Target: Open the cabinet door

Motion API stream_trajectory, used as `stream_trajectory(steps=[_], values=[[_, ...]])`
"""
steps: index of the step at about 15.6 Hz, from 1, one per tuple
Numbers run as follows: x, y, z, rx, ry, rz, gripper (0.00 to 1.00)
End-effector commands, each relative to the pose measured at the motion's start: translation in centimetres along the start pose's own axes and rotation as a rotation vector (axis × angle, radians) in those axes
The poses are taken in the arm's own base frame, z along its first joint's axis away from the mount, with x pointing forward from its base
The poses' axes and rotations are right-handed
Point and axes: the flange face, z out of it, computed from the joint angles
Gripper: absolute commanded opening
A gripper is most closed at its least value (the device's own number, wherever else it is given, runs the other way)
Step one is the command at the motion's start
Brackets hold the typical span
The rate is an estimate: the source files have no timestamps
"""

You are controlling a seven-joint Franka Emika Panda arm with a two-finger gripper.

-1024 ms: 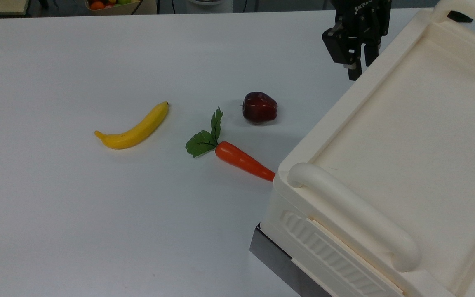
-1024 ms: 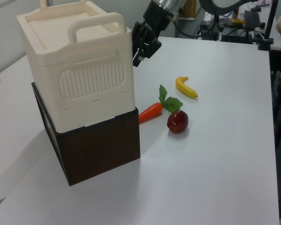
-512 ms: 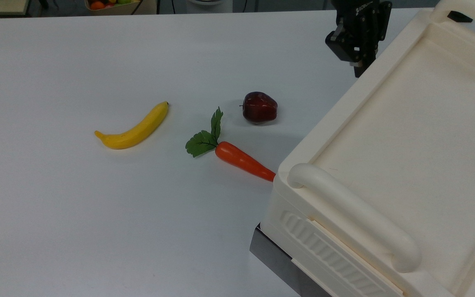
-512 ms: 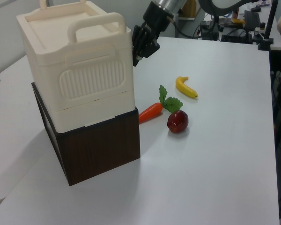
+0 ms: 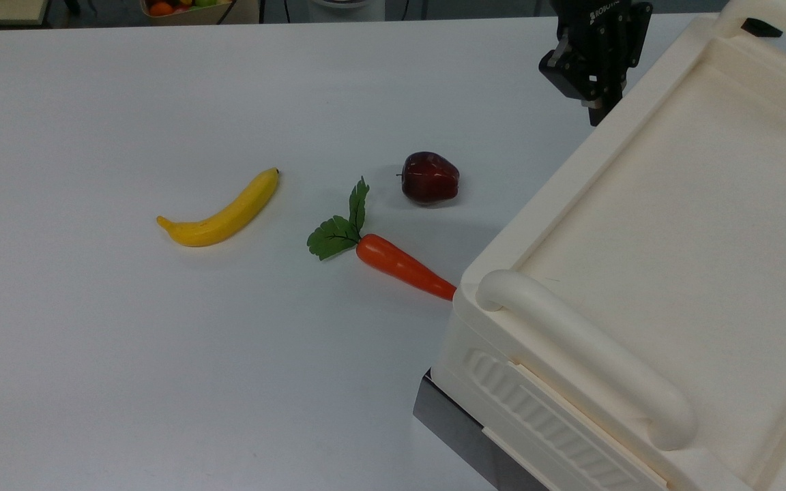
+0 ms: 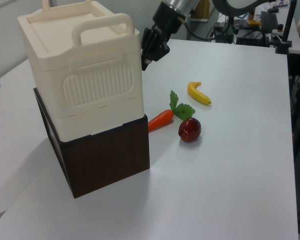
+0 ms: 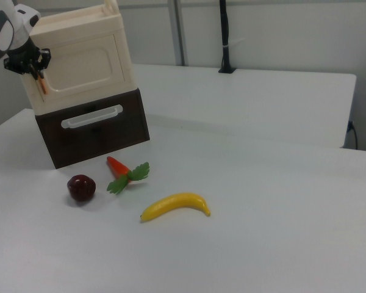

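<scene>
Cabinet door (image 7: 87,65), shut – gripper (image 7: 38,74) at its copper strip

Risk: fingers slipping off the thin strip, or a pull tipping the cabinet (image 6: 82,75) off its dark base (image 6: 106,159). Finger state: shut. Door: cream recessed panel on the cabinet face above the drawer, at the right view's left

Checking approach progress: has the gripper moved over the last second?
Barely. In the top view the gripper has stayed by the cabinet rim, toward the top view's right; the apple stayed put.
</scene>
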Motion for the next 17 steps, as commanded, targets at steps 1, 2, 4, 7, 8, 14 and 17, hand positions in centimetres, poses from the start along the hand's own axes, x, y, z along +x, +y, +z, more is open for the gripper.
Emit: stream_trajectory(steps=[1, 2, 4, 7, 8, 14, 17], values=[[-0.6, -0.2, -1.0, 0.026, -0.049, 0.022, 0.13], [-0.7, -0.2, -1.3, 0.031, -0.066, 0.019, 0.13], [-1.1, -0.3, -1.8, 0.042, -0.094, 0.020, 0.13], [-1.4, -0.3, -2.3, 0.050, -0.120, 0.022, 0.14], [-1.7, 0.1, -2.4, 0.051, -0.130, 0.028, 0.15], [-4.0, 3.4, -4.7, 0.044, -0.222, 0.072, 0.75], [-4.8, 4.8, -7.6, 0.030, -0.228, 0.095, 0.91]])
